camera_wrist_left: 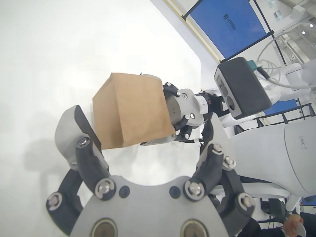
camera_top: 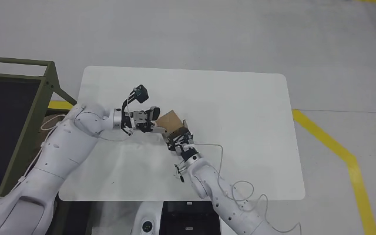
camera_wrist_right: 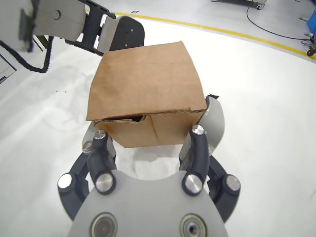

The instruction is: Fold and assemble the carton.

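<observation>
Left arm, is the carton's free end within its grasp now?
Probably yes: the left gripper is open right beside the carton, nothing between them; the right gripper holds the opposite end.

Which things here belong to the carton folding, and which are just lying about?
Job: brown cardboard carton; right hand shut on it; open left hand beside it.
Lying about: white rounded table; dark green metal frame; yellow floor line; blue panel.

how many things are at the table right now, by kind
carton: 1
end effectors: 2, the left end effector and the right end effector
table: 1
total: 4
</observation>
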Controlling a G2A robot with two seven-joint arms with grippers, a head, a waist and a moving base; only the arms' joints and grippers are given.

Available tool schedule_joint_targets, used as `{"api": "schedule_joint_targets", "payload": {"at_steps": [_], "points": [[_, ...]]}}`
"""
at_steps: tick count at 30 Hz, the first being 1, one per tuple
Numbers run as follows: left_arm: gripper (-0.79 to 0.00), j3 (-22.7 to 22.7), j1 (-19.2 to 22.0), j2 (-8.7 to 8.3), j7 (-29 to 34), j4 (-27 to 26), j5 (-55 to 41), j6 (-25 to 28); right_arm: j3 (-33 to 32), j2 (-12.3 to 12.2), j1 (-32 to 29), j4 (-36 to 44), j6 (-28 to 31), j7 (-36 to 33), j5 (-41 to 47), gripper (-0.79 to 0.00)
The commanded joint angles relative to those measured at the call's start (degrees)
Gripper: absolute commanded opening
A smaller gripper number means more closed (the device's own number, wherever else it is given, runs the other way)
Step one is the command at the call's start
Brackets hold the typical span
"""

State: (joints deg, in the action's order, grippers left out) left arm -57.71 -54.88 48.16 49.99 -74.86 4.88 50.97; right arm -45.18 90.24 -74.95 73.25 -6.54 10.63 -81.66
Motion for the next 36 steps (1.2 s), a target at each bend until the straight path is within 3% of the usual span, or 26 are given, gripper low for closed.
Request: {"api": "schedule_joint_targets", "payload": {"at_steps": [1, 6, 18, 21, 28, 36], "points": [[0.0, -0.97, -0.75, -0.35, -0.31, -0.46, -0.02, -0.27, -0.47, -0.42, -1.21, 2.82, -0.12, 0.15, -1.78, -0.785], [0.0, -5.28, -3.1, -1.44, -3.72, -0.51, 0.09, -0.43, -2.17, -1.75, -4.93, 10.56, 0.61, -1.99, -6.32, -0.785], [0.0, -19.91, -15.98, -5.1, -11.25, -3.38, -3.8, 7.03, -2.17, -1.75, -4.93, 10.56, 0.61, -1.99, -6.32, -0.785], [0.0, -21.42, -17.92, -5.54, -11.18, -3.14, -5.26, 6.91, -2.17, -1.75, -4.93, 10.56, 0.61, -1.99, -6.32, -0.785], [0.0, -21.58, -18.07, -5.63, -10.69, -3.22, -4.64, 6.44, -2.8, -2.09, -6.04, 13.16, -3.17, 0.08, -11.01, -0.785], [0.0, -21.58, -18.07, -5.63, -10.69, -3.22, -4.64, 6.44, -8.4, -4.67, -13.59, 27.36, -2.08, 5.82, -19.79, -0.785]]}}
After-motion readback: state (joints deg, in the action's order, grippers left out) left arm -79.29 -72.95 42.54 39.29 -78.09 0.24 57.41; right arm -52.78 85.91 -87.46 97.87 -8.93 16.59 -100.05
